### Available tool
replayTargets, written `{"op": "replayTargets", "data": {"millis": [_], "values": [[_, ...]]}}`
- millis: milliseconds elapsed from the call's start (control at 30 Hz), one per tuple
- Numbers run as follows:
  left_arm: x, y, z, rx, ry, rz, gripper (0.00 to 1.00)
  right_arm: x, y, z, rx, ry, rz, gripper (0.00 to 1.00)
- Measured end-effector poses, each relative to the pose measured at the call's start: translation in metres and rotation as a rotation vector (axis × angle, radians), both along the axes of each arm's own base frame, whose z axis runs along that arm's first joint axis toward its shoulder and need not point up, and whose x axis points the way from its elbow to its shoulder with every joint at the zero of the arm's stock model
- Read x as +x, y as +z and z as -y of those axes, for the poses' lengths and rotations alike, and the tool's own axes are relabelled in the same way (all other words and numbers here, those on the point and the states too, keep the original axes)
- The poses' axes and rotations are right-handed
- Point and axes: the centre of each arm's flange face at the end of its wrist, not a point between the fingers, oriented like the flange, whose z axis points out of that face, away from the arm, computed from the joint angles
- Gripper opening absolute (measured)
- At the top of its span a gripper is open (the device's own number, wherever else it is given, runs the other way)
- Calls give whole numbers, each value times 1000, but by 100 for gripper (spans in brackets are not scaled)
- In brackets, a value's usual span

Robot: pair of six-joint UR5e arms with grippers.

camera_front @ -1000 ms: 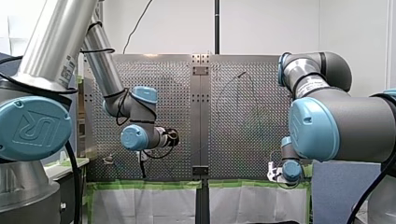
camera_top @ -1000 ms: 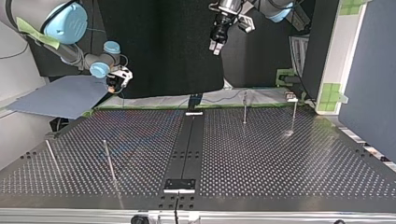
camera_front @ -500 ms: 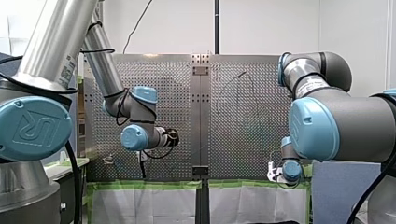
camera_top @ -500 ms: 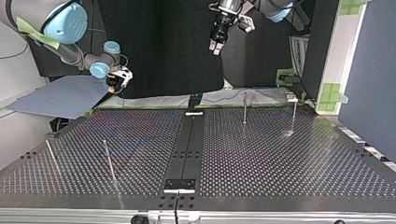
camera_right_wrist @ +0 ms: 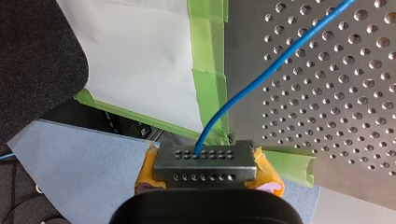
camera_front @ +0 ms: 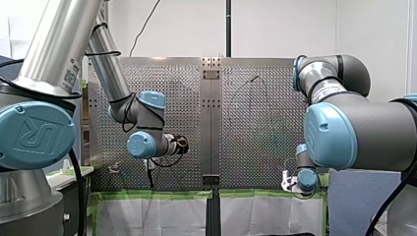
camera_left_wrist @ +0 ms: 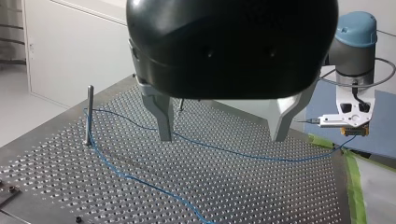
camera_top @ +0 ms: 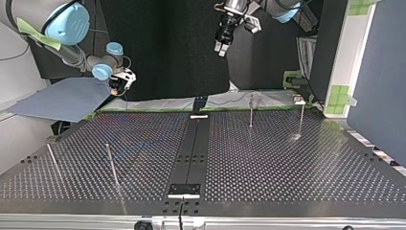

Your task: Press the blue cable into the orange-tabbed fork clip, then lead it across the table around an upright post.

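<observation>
The thin blue cable lies on the perforated table. It passes around an upright post and runs across to my right gripper at the table's edge. In the right wrist view my right gripper is shut on the blue cable, which comes out between its yellow-padded fingertips. My left gripper hangs open above the cable's middle stretch, holding nothing, and its metal fingers stand wide apart. In the top view my left gripper is high over the table's far edge. I cannot make out an orange-tabbed clip.
Further thin posts stand on the table. Green tape lines the table edge by my right gripper, over white sheeting. A blue-grey sheet lies beside it. A black strip runs down the table's middle.
</observation>
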Motion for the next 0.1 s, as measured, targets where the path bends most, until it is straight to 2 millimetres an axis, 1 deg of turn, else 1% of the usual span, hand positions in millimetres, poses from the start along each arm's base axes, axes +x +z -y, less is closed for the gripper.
{"op": "replayTargets", "data": {"millis": [100], "values": [[0, 0, 0, 0, 0, 0, 100, 0, 0, 0, 0, 0, 0, 0]]}}
